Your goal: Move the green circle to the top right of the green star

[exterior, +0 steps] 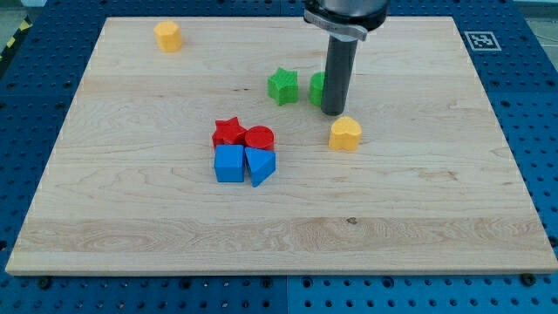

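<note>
Where the green circle (316, 88) sits, just to the view's right of the green star (282, 86) and level with it, most of it is hidden behind my rod, so only its left edge shows. My tip (334, 112) rests on the board at the circle's right side, touching or nearly so; contact cannot be confirmed. There is no pincer on this arm, only the straight dark rod, so nothing is held. A narrow gap of bare wood separates the circle from the star. Just below and to the right of my tip lies the yellow heart (345, 133), near but apart. Further toward the view's lower left sits a tight cluster: red star (228, 132) and red circle (259, 138) side by side, with the blue cube (229, 163) and blue triangle (260, 165) directly below them, all touching or nearly so. A yellow block (168, 36), shape unclear, stands alone near the top left corner of the wooden board (418, 218).
</note>
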`<action>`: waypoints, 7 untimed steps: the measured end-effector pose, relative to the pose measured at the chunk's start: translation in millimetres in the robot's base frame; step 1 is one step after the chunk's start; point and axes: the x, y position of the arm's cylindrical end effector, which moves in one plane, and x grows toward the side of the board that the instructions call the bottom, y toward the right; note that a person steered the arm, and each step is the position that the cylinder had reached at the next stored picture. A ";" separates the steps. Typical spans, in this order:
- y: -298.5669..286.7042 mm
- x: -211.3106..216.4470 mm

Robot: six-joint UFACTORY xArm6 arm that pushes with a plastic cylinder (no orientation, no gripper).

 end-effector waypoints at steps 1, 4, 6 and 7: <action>13.4 10.2; -0.9 -33.3; -16.8 -29.7; -34.9 -26.4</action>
